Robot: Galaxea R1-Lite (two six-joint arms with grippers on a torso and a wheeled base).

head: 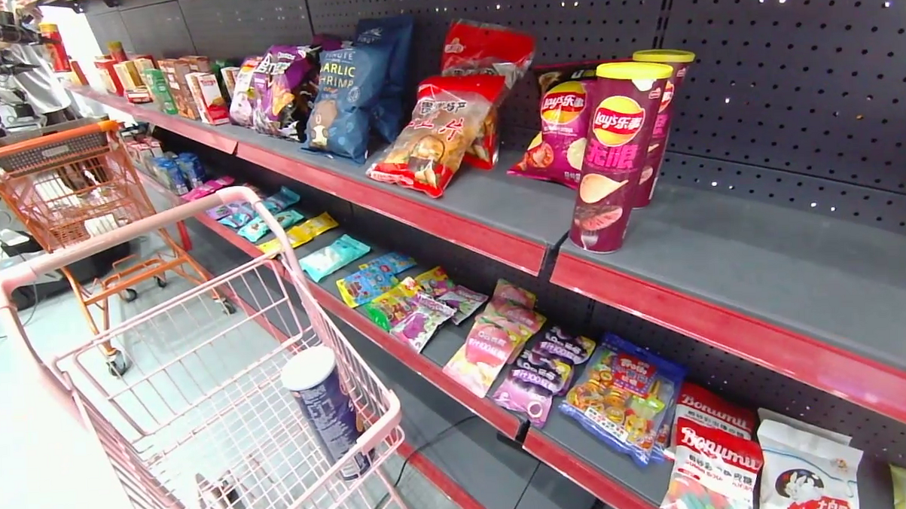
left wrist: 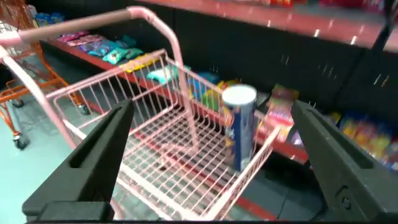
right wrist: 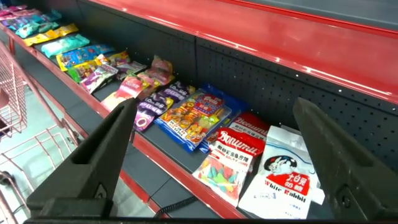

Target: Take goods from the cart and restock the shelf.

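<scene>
Both spread wide and empty, the left gripper [left wrist: 211, 111] faces the white-lidded blue chip can [left wrist: 239, 127] standing upright in the pink cart's [left wrist: 155, 20] shelf-side corner, apparently lined up to grasp it, while the right gripper [right wrist: 214, 111] hangs near the lower shelf's [right wrist: 134, 146] red front edge.

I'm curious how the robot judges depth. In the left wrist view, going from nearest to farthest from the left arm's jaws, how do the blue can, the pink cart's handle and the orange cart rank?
1. The blue can, upright in the pink cart, at its near end.
2. The handle, at that cart's far end.
3. The orange cart, beyond it, off to the side.
</scene>
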